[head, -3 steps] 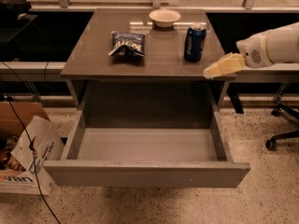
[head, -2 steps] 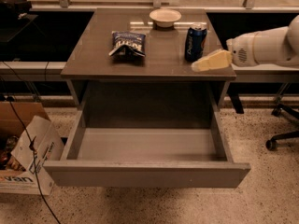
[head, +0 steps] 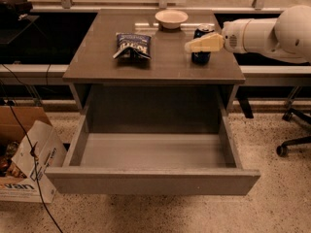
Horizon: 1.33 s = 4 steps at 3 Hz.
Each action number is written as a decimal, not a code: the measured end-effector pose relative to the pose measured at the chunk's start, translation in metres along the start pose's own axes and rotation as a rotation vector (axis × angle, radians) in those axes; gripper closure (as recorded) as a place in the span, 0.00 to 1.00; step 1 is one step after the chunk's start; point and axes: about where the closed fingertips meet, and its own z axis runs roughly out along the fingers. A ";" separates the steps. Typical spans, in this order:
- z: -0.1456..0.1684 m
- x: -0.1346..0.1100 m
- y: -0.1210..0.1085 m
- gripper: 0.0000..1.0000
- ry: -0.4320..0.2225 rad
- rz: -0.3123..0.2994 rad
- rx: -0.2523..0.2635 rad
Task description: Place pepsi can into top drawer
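Note:
The pepsi can (head: pixel 201 57), dark blue with a silver top, stands upright on the right side of the grey cabinet top (head: pixel 160 67). My gripper (head: pixel 192 46) comes in from the right on a white arm, and its cream fingers lie across the front of the can at mid height, covering part of it. The top drawer (head: pixel 153 178) is pulled fully open below the cabinet top, and its inside is bare.
A blue-and-white chip bag (head: pixel 132 45) lies on the left of the cabinet top. A pale bowl (head: pixel 171 18) sits at the back. A cardboard box (head: pixel 26 159) with cables stands on the floor at left. An office chair base (head: pixel 294 140) is at right.
My gripper has moved left and up, from beside the cabinet's right edge to directly in front of the pepsi can. The can, bag, bowl and drawer have not moved.

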 end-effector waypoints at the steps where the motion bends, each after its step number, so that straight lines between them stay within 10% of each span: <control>1: 0.035 -0.008 -0.022 0.00 -0.026 0.021 0.007; 2: 0.057 -0.006 -0.036 0.00 -0.023 0.047 0.007; 4: 0.062 0.007 -0.050 0.42 -0.012 0.095 0.042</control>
